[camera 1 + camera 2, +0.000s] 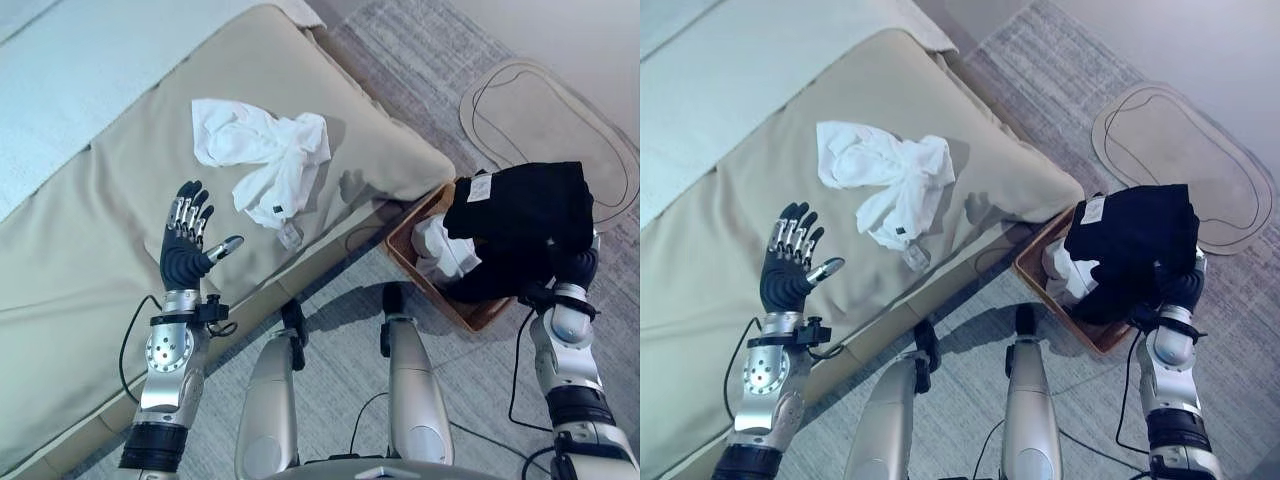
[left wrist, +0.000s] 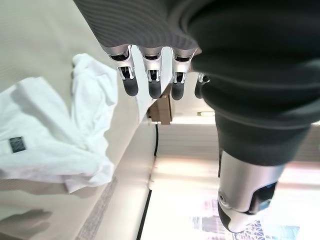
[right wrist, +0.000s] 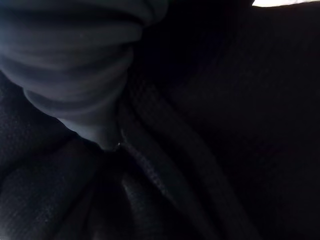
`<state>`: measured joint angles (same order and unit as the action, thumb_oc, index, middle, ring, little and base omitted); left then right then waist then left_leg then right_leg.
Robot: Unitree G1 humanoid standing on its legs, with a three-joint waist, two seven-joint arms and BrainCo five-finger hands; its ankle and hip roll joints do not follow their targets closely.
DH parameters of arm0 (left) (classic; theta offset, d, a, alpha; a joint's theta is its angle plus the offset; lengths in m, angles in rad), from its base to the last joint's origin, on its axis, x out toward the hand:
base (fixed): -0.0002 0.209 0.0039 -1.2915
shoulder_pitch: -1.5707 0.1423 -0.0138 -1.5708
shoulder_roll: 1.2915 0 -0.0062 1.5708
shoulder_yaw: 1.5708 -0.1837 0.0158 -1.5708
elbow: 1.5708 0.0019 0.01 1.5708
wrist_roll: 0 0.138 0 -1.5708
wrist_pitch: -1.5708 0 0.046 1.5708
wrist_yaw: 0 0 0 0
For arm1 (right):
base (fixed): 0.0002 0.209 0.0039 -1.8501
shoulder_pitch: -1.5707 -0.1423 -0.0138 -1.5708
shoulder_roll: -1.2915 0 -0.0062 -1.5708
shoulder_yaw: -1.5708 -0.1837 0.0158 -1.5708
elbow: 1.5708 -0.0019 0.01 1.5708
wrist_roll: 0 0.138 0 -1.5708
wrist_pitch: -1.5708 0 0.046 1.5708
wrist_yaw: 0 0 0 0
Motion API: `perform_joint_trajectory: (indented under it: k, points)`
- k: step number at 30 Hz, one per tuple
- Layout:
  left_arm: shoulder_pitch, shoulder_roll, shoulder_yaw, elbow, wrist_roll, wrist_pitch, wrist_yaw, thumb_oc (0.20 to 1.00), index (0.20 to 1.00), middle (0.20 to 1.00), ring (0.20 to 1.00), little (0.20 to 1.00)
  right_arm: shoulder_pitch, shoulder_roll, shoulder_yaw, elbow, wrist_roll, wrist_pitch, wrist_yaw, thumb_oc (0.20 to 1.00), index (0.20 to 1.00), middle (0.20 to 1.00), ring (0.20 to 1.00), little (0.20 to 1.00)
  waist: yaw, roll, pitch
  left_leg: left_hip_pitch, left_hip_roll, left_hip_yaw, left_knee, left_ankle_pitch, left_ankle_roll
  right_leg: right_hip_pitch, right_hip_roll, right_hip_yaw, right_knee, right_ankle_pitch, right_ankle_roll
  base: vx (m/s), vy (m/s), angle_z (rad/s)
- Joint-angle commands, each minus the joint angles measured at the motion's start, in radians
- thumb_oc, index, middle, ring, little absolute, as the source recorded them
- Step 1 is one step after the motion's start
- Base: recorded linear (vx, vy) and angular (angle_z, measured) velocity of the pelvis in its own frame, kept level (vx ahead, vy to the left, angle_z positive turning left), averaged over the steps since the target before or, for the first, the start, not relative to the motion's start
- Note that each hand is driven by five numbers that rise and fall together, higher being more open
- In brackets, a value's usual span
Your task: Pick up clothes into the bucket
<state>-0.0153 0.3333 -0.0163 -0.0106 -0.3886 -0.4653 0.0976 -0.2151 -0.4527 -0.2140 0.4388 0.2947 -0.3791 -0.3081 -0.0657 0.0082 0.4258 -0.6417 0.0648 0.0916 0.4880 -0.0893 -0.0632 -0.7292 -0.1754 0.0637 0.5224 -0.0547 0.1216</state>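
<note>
Black garment [image 1: 525,220] drapes over the right hand [image 1: 575,268], hanging above the brown bucket [image 1: 408,248], white cloth [image 1: 440,250] already inside. That hand's fingers are buried in the fabric, gripping it. Left hand [image 1: 187,243] is raised, fingers spread and empty, white clothes [image 1: 265,160] lying beyond its fingertips on the beige mattress [image 1: 80,240].

three garments [image 1: 268,160] [image 1: 520,225], one basket [image 1: 402,247]

Tags on the white garment [image 1: 265,160] and black garment [image 1: 525,215] are unreadable.
</note>
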Motion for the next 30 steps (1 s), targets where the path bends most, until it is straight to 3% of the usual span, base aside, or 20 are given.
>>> perform_joint_trajectory:
  k: [1, 10, 16, 20, 21, 23, 24, 30]
  points:
    - [0.040, 0.036, 0.016, -0.083, -0.028, -0.081, 0.030, 1.000, 1.000, 1.000, 1.000, 1.000, -0.038, -0.095, 0.019, -0.010, -0.016, -0.091, -0.064, 0.200, 0.200, 0.200, 0.200, 0.200, -0.009, -0.008, -0.082, -0.096, -0.051, -0.021, 0.139, -0.077, 0.059, -0.036, 0.025, -0.039, 0.032, 0.017, -0.031, -0.05, -0.008, -0.05]
    - [0.022, 0.050, -0.016, -0.090, -0.027, -0.096, 0.075, 1.000, 1.000, 1.000, 1.000, 1.000, -0.134, -0.156, 0.038, 0.080, -0.040, -0.086, -0.146, 0.200, 0.200, 0.200, 0.200, 0.200, -0.002, 0.015, -0.069, -0.195, -0.056, -0.007, 0.174, -0.086, 0.066, -0.151, 0.027, -0.026, 0.076, 0.013, -0.031, -0.01, -0.001, -0.01]
    - [0.021, 0.064, -0.027, -0.108, -0.029, -0.109, 0.085, 1.000, 1.000, 1.000, 1.000, 1.000, -0.153, -0.221, 0.075, 0.133, -0.073, -0.072, -0.145, 0.200, 0.200, 0.200, 0.200, 0.200, 0.001, 0.024, -0.065, -0.251, -0.063, -0.002, 0.192, -0.085, 0.070, -0.213, 0.028, -0.012, 0.096, 0.016, -0.030, -0.02, 0.015, -0.04]
    - [-0.001, 0.067, -0.043, -0.110, -0.014, -0.111, 0.097, 1.000, 1.000, 1.000, 1.000, 1.000, -0.166, -0.271, 0.196, 0.196, -0.180, -0.018, -0.101, 0.200, 0.200, 0.200, 0.200, 0.200, 0.002, 0.026, -0.049, -0.298, -0.064, 0.006, 0.214, -0.086, 0.072, -0.262, 0.030, -0.001, 0.118, 0.021, -0.030, -0.01, 0.004, -0.01]
    - [-0.006, 0.068, -0.048, -0.114, -0.012, -0.112, 0.099, 1.000, 1.000, 1.000, 1.000, 1.000, -0.174, -0.274, 0.211, 0.210, -0.193, -0.010, -0.101, 0.200, 0.200, 0.200, 0.200, 0.200, 0.006, 0.029, -0.052, -0.293, -0.065, -0.001, 0.221, -0.116, 0.065, -0.262, 0.033, 0.002, 0.133, -0.010, -0.026, 0.06, 0.000, 0.00]
    - [-0.013, 0.067, -0.051, -0.121, -0.010, -0.112, 0.102, 1.000, 1.000, 1.000, 1.000, 1.000, -0.186, -0.278, 0.229, 0.230, -0.204, -0.004, -0.100, 0.200, 0.200, 0.200, 0.200, 0.200, 0.002, 0.028, -0.046, -0.318, -0.066, 0.009, 0.223, -0.085, 0.072, -0.281, 0.029, 0.001, 0.126, 0.022, -0.030, -0.02, 0.005, 0.00]
    - [-0.028, 0.070, -0.064, -0.126, -0.016, -0.115, 0.105, 1.000, 1.000, 1.000, 1.000, 1.000, -0.221, -0.278, 0.264, 0.293, -0.224, 0.017, -0.108, 0.200, 0.200, 0.200, 0.200, 0.200, 0.010, 0.034, -0.048, -0.318, -0.067, 0.001, 0.231, -0.115, 0.066, -0.287, 0.032, 0.005, 0.143, -0.008, -0.026, 0.00, 0.000, 0.00]
    - [-0.065, 0.068, -0.082, -0.132, -0.021, -0.109, 0.130, 1.000, 1.000, 1.000, 1.000, 1.000, -0.349, -0.277, 0.349, 0.518, -0.233, 0.080, -0.112, 0.200, 0.200, 0.200, 0.200, 0.200, 0.023, 0.050, -0.040, -0.355, -0.070, 0.010, 0.251, -0.121, 0.068, -0.331, 0.032, 0.013, 0.166, -0.011, -0.030, 0.01, 0.010, -0.02]
